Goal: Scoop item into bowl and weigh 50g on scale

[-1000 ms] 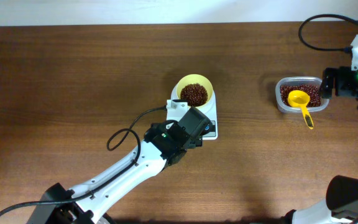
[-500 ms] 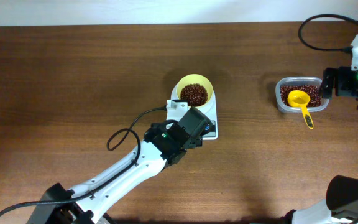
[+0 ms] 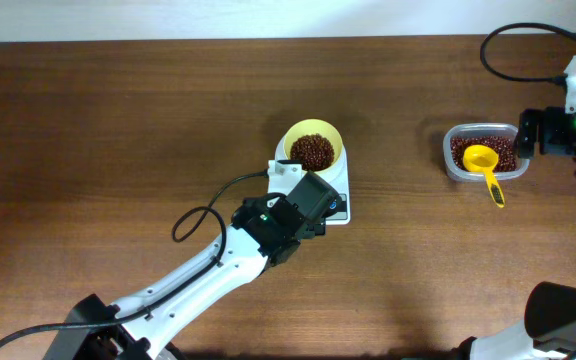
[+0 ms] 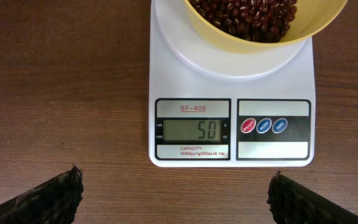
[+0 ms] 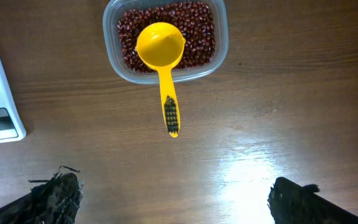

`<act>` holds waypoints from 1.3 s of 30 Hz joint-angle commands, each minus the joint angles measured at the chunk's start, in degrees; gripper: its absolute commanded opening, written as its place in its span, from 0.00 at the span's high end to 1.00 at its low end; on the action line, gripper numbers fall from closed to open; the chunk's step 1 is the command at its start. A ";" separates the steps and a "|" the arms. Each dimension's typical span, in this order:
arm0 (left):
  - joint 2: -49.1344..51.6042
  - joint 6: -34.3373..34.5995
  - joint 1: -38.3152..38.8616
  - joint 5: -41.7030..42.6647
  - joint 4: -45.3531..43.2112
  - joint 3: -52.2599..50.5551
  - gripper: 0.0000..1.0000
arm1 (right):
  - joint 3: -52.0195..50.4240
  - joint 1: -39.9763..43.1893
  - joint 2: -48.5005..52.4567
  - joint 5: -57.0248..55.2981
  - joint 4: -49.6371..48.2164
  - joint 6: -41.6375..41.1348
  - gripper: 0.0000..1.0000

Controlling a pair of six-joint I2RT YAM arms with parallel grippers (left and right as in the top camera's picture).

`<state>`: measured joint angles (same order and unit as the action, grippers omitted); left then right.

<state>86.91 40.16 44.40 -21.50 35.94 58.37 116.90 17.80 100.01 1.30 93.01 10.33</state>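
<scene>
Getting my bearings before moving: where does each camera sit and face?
Overhead: above the table, looking straight down; left arm and right arm show.
Left wrist: behind the left gripper, looking down at scale and bowl of beans; its fingertips at bottom corners.
Right wrist: behind right gripper, looking down at tub and yellow scoop; fingertips likewise.
Shared: the scale appears in all three.

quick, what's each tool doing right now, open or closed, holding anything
Left tool: open, holding nothing, just in front of the scale.
Right tool: open, holding nothing; the scoop rests in the tub.
</scene>
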 commanded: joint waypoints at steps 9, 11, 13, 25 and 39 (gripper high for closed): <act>-1.03 -8.44 -0.72 2.29 -1.49 -0.55 0.01 | 1.18 -0.07 -1.29 -0.50 -0.04 -0.04 0.01; -1.90 -10.47 -1.66 4.00 -1.55 -0.83 0.01 | 1.18 -0.07 -1.29 -0.50 -0.04 -0.04 0.01; -3.02 -11.50 -2.67 5.11 -1.86 -1.75 0.01 | 1.18 -0.07 -1.29 -0.50 -0.04 -0.04 0.01; -25.03 -16.72 -13.92 15.63 -14.47 -24.06 0.01 | 1.18 -0.07 -1.29 -0.50 -0.04 -0.04 0.01; -56.68 -32.15 -39.34 32.65 -29.03 -44.13 0.01 | 1.18 -0.07 -1.29 -0.50 -0.04 -0.04 0.01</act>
<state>35.62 12.32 8.86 6.33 10.07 17.52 116.92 17.80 100.01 1.30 93.01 10.31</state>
